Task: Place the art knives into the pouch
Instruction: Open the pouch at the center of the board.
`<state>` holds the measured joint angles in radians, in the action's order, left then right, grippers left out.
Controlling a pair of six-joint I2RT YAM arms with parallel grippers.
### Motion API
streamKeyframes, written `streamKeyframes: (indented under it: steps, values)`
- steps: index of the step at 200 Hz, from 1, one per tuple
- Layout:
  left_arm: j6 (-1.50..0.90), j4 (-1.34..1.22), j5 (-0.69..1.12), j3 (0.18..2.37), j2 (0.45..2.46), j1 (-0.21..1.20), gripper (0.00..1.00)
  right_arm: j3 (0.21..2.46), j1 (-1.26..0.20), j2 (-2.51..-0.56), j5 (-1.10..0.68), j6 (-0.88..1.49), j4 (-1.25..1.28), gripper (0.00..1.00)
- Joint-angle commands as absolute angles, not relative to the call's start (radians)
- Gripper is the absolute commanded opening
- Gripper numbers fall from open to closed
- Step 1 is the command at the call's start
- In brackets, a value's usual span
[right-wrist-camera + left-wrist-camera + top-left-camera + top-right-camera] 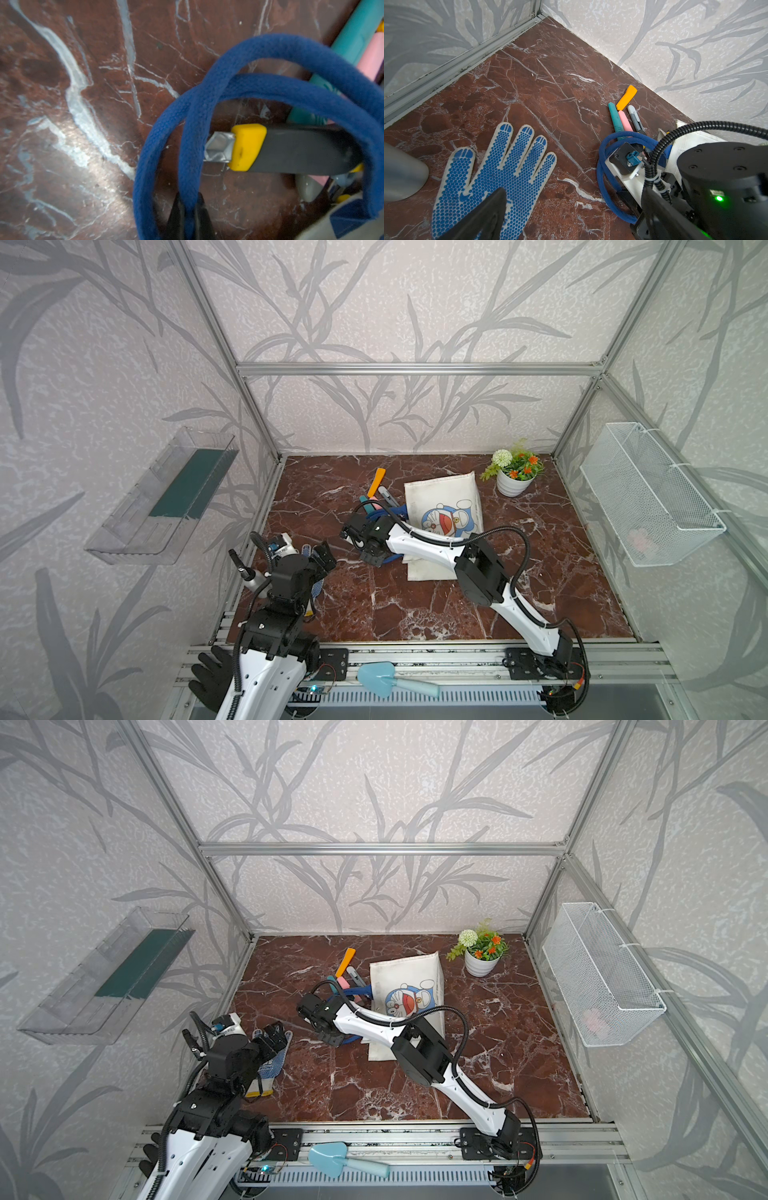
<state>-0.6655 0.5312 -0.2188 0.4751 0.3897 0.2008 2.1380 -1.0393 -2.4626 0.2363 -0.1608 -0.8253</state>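
A red-brown marble surface (540, 593) fills the floor of a metal-framed cell in both top views. The white canvas pouch (440, 493), cartoon cat side up, lies flat near the middle, a little toward the rear edge. Its mouth and blue strap handles (280, 46) face the left edge. The right arm (419, 547) reaches across the pouch to those handles. In the right wrist view the right tool (188, 216) is closed, pinching one strap between its fingertips. The art knife (301, 149) (dark grey body, yellow nose, short silver blade end) lies just ahead of that tool, within the strap loops. Its long axis runs crosswise to the tool's reach, with the blade end pointing away from the pouch. Its tail is hidden behind a strap. The left tool (276, 1036) is spread fully wide and empty above a blue-dotted glove (500, 166) near the front left corner, well apart from the knife, so the right arm is much the nearer. The knife does not appear to be inside the pouch yet.
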Motion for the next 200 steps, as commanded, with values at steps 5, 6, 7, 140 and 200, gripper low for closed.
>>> streamKeyframes:
  steps: [5,6,7,140,200]
  values:
    - [-0.691,0.57,-0.238,0.478,0.378,0.195,0.98,2.104,-1.032,-2.375,0.291,-0.119,-0.795,0.01]
    - [-0.692,0.569,-0.234,0.479,0.378,0.195,0.98,2.102,-1.032,-2.373,0.296,-0.115,-0.793,0.01]
    - [-0.691,0.568,-0.23,0.48,0.377,0.195,0.98,2.099,-1.032,-2.371,0.3,-0.114,-0.792,0.01]
    - [-0.75,0.413,0.025,0.502,0.541,0.198,0.95,1.733,-0.954,-1.828,0.459,0.151,-0.627,0.0]
    - [-0.743,0.33,0.099,0.536,0.672,0.201,0.95,1.598,-0.888,-1.602,0.464,0.214,-0.596,0.0]
